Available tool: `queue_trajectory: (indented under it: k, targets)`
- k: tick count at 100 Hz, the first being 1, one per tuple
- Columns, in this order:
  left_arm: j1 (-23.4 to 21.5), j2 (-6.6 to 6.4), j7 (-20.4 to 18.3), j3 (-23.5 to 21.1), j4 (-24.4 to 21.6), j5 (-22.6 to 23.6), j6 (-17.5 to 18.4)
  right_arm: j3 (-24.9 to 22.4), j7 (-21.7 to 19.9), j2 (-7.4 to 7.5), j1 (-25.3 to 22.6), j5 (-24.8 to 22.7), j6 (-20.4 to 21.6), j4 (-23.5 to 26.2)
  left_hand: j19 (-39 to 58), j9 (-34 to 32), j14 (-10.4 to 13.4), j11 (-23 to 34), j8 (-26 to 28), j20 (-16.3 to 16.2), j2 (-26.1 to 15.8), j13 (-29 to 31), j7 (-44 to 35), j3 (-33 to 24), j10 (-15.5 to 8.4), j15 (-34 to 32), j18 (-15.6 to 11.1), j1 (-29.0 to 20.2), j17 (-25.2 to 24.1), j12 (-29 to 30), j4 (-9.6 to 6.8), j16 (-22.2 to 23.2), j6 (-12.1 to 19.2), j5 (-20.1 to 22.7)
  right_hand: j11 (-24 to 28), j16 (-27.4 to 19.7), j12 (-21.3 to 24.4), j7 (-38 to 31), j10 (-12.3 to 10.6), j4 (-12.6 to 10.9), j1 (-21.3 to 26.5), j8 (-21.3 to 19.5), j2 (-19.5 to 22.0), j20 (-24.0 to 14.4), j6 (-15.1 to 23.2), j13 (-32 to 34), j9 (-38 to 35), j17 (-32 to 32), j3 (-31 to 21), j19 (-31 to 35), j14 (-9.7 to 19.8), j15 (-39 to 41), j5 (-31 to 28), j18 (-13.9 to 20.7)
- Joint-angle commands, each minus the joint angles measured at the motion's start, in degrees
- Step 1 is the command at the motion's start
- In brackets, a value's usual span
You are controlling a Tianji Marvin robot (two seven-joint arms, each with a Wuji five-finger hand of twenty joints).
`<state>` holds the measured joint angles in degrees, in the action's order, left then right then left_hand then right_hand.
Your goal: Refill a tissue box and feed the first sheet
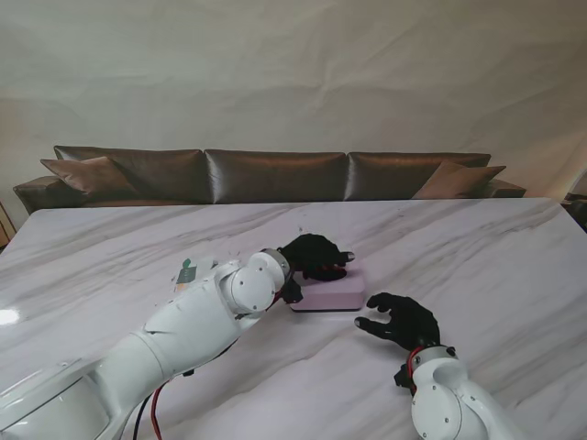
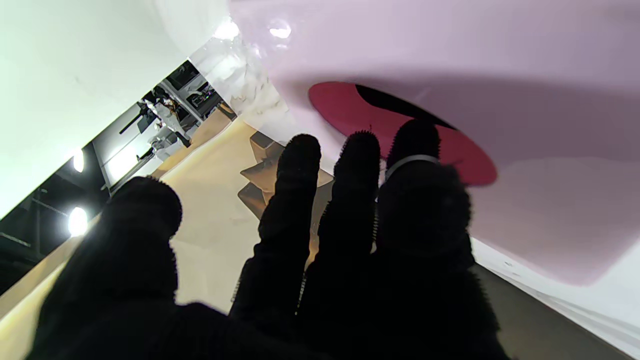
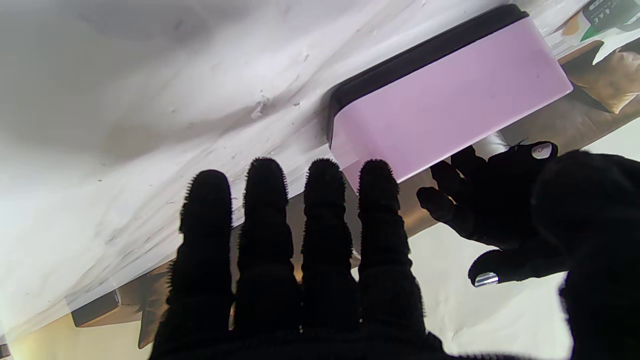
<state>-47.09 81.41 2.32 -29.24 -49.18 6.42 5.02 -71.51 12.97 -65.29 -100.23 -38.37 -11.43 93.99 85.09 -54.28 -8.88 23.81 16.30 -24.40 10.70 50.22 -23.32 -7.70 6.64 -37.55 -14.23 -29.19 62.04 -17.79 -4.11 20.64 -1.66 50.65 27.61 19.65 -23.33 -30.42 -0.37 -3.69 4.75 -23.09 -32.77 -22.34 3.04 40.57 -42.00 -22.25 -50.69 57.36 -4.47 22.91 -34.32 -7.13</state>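
Lilac plastic tissue box (image 1: 328, 291): long axis left-right.
Left hand (image 1: 315, 254): over its red slot (image 2: 400, 135), seemingly empty, fingers spread.
Right hand (image 1: 404, 321): nearer me, open, apart.

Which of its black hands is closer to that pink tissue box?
Left. The left hand is over the top of the tissue box, fingers at its red opening. The right hand hovers open above the table just beside it, apart.

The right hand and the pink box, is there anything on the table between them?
No. In the stand view, only bare marble table lies between the open right hand and the pink tissue box; the right wrist view agrees.
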Motion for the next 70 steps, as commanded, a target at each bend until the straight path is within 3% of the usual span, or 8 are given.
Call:
queue_trajectory:
  k: [1, 29, 55, 70]
  targets:
    - [0.07, 0.10, -0.55, 0.41, 0.89, 0.68, -0.11, 0.21, -0.61, -0.09, -0.07, -0.03, 0.07, -0.15, 22.31, -2.20, -4.28, 1.29, -1.01, -0.89, 0.12, 3.87, -1.10, -0.49, -0.54, 0.14, -8.45, 0.91, 0.41, -0.34, -1.80, 0.24, 0.59, 1.38, -0.77, 0.80, -0.96, 0.40, -0.02, 0.42, -0.51, -0.34, -0.93, -0.97, 1.76, -0.70, -0.27, 0.05, 0.43, -0.74, 0.02, -0.37, -0.47, -0.55]
    - [0.46, 0.24, -0.33, 2.03, 1.86, 3.11, -0.23, 0.43, -0.79, -0.07, -0.07, -0.01, -0.13, -0.12, 22.23, -3.20, -3.53, 1.34, -0.99, -0.40, 2.14, 5.07, -1.73, -1.18, -1.48, -0.34, -7.72, 0.38, 0.33, -0.24, -1.98, -0.04, 1.21, 1.81, -0.77, 0.79, -0.97, 0.38, -0.06, 0.40, -0.50, -0.36, -0.90, -1.00, 1.71, -0.74, -0.29, 0.08, 0.41, -0.72, 0.05, -0.38, -0.51, -0.62]
    - [0.09, -0.78, -1.16, 3.22, 0.17, 5.21, -0.49, 0.49, -0.79, -0.07, -0.16, -0.05, -0.25, -0.09, 22.18, -4.89, -2.82, 1.62, -0.81, 0.09, 4.12, 6.82, -2.65, -1.72, -2.29, -0.85, -7.44, -0.40, 0.32, -0.20, -1.65, -0.32, 1.98, 2.77, -0.78, 0.81, -0.98, 0.41, 0.04, 0.40, -0.48, -0.36, -0.88, -1.02, 1.69, -0.67, -0.27, 0.06, 0.43, -0.70, 0.11, -0.35, -0.49, -0.65]
    - [0.38, -0.73, -1.56, 4.17, 0.45, 6.10, -0.60, 0.68, -0.58, -0.10, -0.16, -0.04, -0.24, -0.10, 22.28, -5.41, -2.36, 1.59, -0.79, 0.27, 5.48, 7.46, -2.95, -1.90, -2.56, -1.04, -7.66, -1.06, 0.32, -0.11, -1.31, -0.52, 2.33, 2.94, -0.73, 0.81, -1.00, 0.40, 0.10, 0.39, -0.47, -0.36, -0.87, -1.03, 1.70, -0.66, -0.38, 0.01, 0.41, -0.70, 0.03, -0.36, -0.50, -0.71]
